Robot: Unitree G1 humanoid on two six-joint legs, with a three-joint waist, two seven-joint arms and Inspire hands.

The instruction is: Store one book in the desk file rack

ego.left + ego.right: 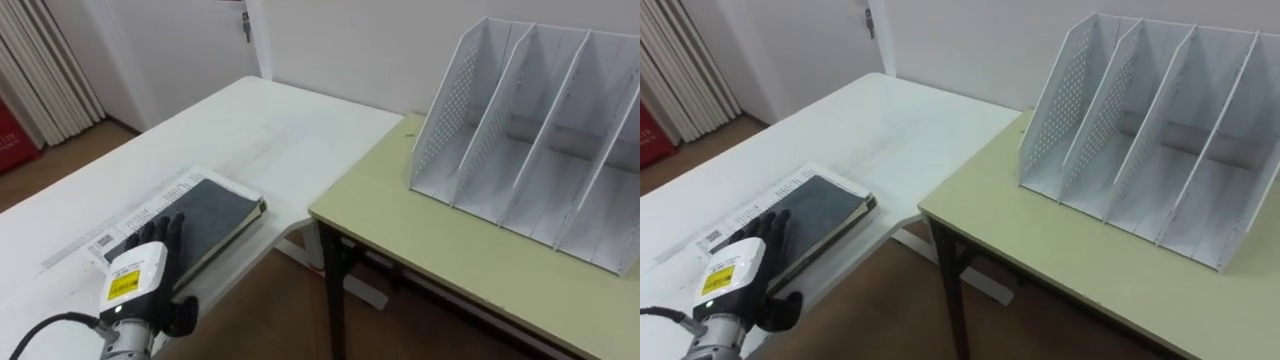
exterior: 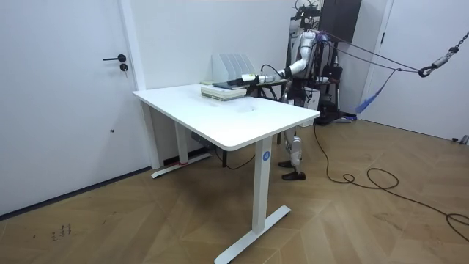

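Observation:
A dark-covered book [image 1: 218,212] lies on top of a white printed one [image 1: 150,207], near the corner of the white table [image 1: 270,130]. My left hand [image 1: 153,243] rests on the dark cover with its fingers spread flat, and its thumb hangs off the table's edge beside the book. The white perforated file rack [image 1: 525,140] stands upright on the pale green desk [image 1: 450,250] to the right, its several slots empty. In the room view I stand behind the table with my left arm stretched out to the book [image 2: 233,84].
The white table and the green desk stand edge to edge. A curtain [image 1: 45,70] hangs at the far left, and a door [image 2: 73,95] stands in the wall beyond the table.

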